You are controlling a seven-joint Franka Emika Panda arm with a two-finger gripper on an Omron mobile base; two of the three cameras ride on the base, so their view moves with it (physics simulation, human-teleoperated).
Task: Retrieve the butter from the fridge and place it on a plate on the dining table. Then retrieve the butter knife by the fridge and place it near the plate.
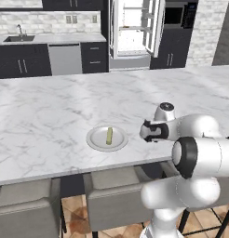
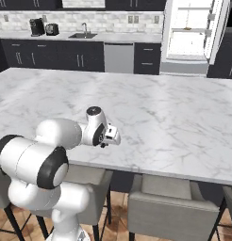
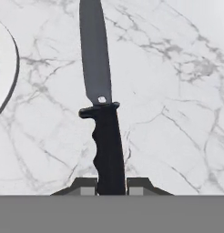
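The white plate lies near the front edge of the marble dining table, and the pale yellow-green butter rests on it. My gripper hovers low over the table just right of the plate, also seen as the gripper. In the hand view my gripper is shut on the black handle of the butter knife, whose dark blade points away over the marble. The plate's rim shows at the left edge. The fridge stands at the back with its doors open.
Grey seats line the table's near side under my arm. Dark cabinets, a sink and a steel dishwasher run along the back wall. A coffee machine stands on the far counter.
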